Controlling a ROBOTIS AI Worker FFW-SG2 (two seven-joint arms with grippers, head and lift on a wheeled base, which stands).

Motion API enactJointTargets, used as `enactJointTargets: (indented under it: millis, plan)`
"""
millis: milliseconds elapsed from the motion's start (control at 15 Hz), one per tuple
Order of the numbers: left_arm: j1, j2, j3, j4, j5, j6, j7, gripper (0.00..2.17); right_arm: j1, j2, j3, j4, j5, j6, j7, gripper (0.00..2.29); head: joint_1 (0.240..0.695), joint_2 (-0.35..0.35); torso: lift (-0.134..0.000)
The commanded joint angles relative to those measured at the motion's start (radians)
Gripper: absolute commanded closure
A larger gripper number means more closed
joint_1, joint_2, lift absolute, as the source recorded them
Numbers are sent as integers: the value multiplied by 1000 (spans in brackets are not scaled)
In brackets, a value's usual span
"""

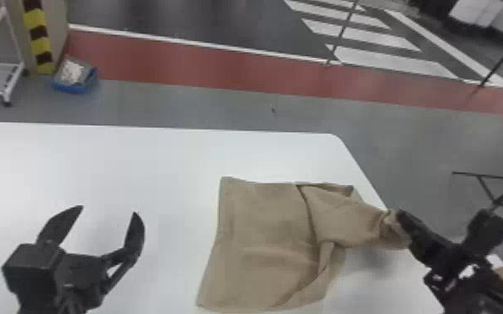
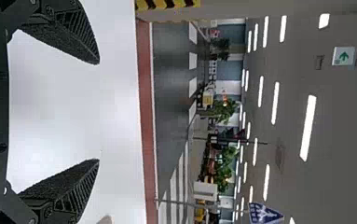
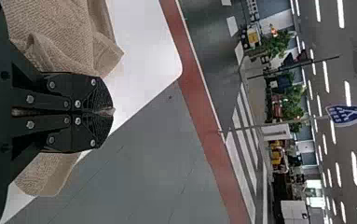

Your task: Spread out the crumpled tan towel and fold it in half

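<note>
Tan towel (image 1: 259,225) pinched in the right gripper (image 1: 402,218); left gripper (image 1: 109,210) spread.
The right gripper's fingers are pressed together on a bunched part of the towel, near the right edge of the white table (image 1: 117,163). The towel's flatter part lies on the table, with folds across its right side. The left gripper's fingers stand wide apart above the table, left of the towel.
</note>
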Motion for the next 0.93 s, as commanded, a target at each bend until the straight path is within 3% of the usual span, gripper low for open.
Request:
enactJointTargets:
  millis: [0, 133, 400, 533, 667, 867]
  plan:
    - [32, 20, -36, -105, 79, 169, -37, 140, 5, 1, 1, -6, -1, -4, 3, 1139, 695, -350, -124]
    - [49, 40, -20, -219, 157, 423, -106, 144, 5, 1, 5, -6, -1, -4, 4, 1139, 695, -350, -124]
    - [69, 50, -8, -314, 159, 610, -204, 144, 2, 1, 24, -4, 0, -1, 4, 1139, 695, -350, -124]
    - [74, 52, -31, -323, 111, 647, -255, 147, 1, 1, 33, -6, 0, -1, 3, 1139, 695, -350, -124]
    - [75, 58, -82, -309, 47, 644, -253, 154, 1, 1, 36, -7, -1, -16, 4, 1139, 695, -350, -124]
    - [72, 63, -134, -288, 42, 623, -259, 157, 1, 1, 34, -15, -1, -22, 4, 1139, 695, -350, -124]
